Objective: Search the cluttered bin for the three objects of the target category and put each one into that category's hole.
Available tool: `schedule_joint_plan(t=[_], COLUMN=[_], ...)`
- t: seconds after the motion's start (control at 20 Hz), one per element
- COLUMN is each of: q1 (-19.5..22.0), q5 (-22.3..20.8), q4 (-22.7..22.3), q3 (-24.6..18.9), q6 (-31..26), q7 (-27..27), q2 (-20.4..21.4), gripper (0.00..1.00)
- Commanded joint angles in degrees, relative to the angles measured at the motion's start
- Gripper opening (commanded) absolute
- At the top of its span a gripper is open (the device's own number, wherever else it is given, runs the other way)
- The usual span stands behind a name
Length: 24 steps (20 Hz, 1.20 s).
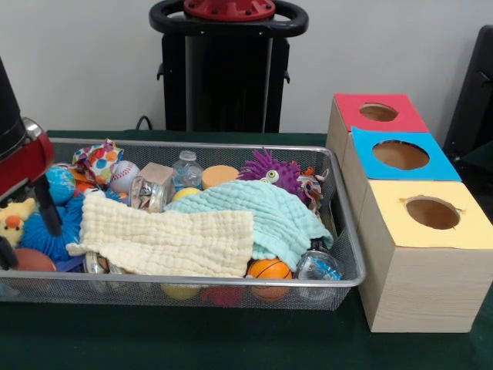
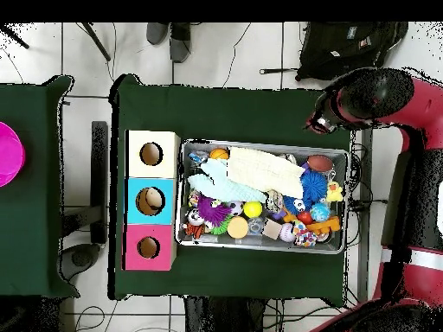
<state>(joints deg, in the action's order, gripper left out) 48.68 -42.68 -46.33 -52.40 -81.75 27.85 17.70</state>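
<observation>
Wire-mesh bin on the green worktop, crammed with toys. Holds a cream cloth spread across the front, overlapping a mint cloth at its right edge. Behind the cloths, in the front view: a baseball, a wooden block, a clear plastic bottle, an orange disc and a purple spiky toy. Under the mint cloth's front edge, against the mesh, a small basketball. At the left end, a blue spiky ball and a yellow chick.

Just beside the bin's right end, a row of three boxes, each with a round hole on top: red box farthest back, blue box in the middle, yellow box nearest.

Gripper at the picture's left edge, low over the bin's left end by the blue spiky ball. Jaws: wide apart; nothing seen held.
</observation>
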Motion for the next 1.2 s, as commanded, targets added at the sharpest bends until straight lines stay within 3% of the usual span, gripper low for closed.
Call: schedule_joint_plan(t=[0.05, 0.45, 0.9, 1.2], q1=[1.05, 1.05, 2.36, 2.28], q5=[0.58, 0.36, 1.91, 2.58], q4=[-2.20, -0.45, -7.55, -9.82], q3=[5.98, 6.57, 8.17, 9.41], q6=[0.49, -0.18, 4.40, 5.43], q7=[1.04, -2.37, 0.44, 0.66], q2=[0.59, -0.14, 1.69, 2.58], gripper=[1.00, 1.00, 1.00, 1.00])
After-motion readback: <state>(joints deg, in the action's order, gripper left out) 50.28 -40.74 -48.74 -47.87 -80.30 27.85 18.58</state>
